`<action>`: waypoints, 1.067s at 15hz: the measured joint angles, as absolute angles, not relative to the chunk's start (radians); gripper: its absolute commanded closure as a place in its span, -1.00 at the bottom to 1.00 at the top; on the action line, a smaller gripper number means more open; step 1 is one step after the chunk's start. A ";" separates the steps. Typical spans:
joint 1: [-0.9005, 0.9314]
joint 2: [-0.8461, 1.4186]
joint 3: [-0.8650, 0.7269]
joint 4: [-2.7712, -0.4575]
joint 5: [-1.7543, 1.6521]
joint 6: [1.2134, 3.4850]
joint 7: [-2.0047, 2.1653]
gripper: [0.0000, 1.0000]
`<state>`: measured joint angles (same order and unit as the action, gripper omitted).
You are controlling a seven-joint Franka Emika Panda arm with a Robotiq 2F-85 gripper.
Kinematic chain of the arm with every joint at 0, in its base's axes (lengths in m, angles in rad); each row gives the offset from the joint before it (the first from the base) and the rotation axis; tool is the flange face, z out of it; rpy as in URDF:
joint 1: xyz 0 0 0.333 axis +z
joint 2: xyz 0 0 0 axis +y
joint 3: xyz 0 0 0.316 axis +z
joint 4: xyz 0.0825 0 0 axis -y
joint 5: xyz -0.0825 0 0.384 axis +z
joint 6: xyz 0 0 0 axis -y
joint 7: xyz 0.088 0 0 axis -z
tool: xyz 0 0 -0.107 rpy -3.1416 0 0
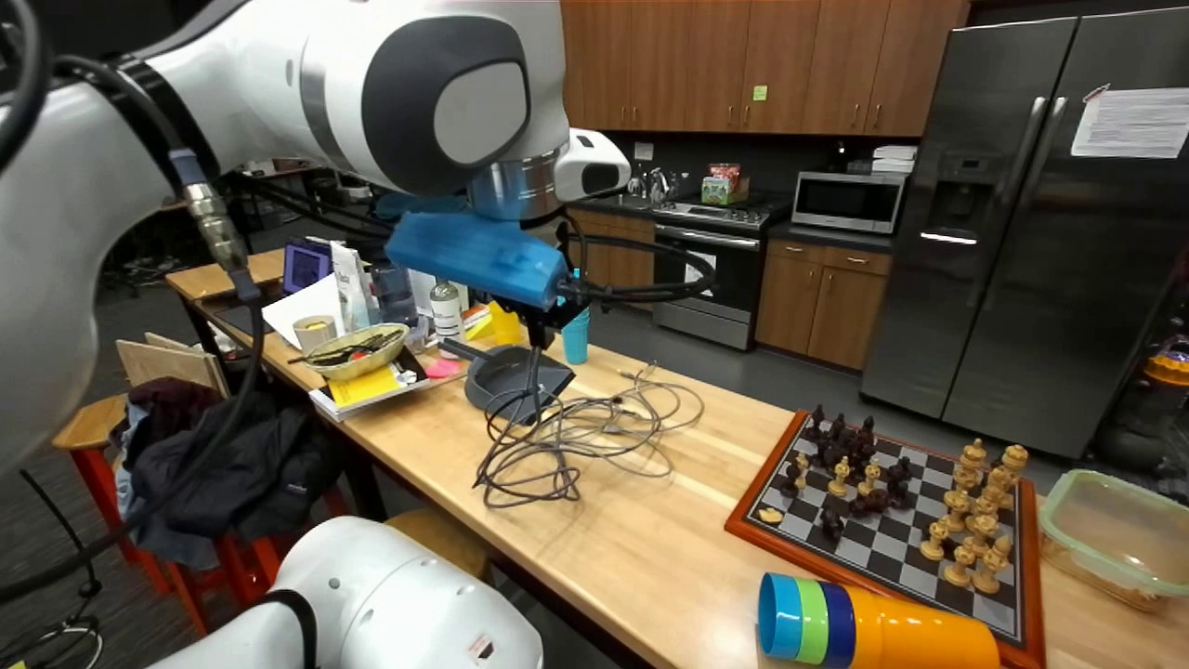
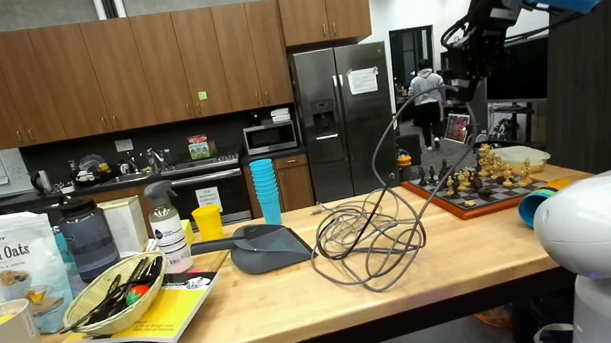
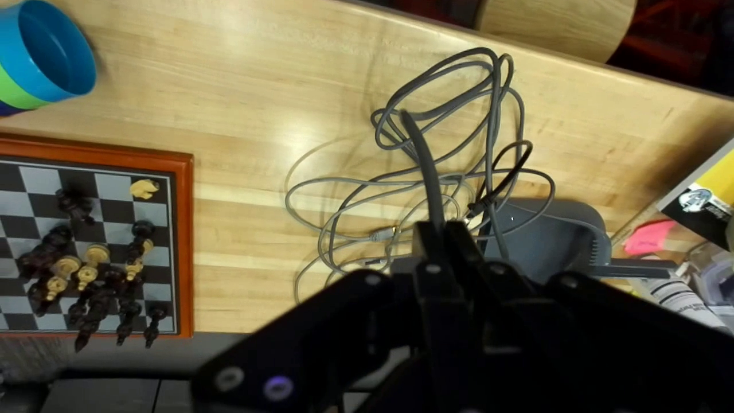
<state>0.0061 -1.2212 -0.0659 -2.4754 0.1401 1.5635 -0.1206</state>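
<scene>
Pinched a gray cable (image 3: 429, 172) between narrowly spaced fingers (image 3: 431, 287), just below center in the wrist view. Hung from there and lay tangled across the middle of the pale wood tabletop (image 3: 246, 80), partly hiding a dark gray dustpan (image 3: 550, 246) at center right. Showed nested cups (image 3: 20, 63) on their side at upper left and a chessboard (image 3: 184, 246) with scattered pieces (image 3: 97, 252) below. Included, farther off in an exterior view, a gray refrigerator (image 2: 348, 150) and, to its right, a person (image 2: 429, 115) facing away.
</scene>
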 measured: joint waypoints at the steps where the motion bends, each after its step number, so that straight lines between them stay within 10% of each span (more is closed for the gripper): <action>1: 0.007 -1.224 -0.068 -2.467 0.140 1.563 -0.121 0.96; 16: 0.007 -0.959 -0.030 -2.448 0.161 1.816 -0.051 0.96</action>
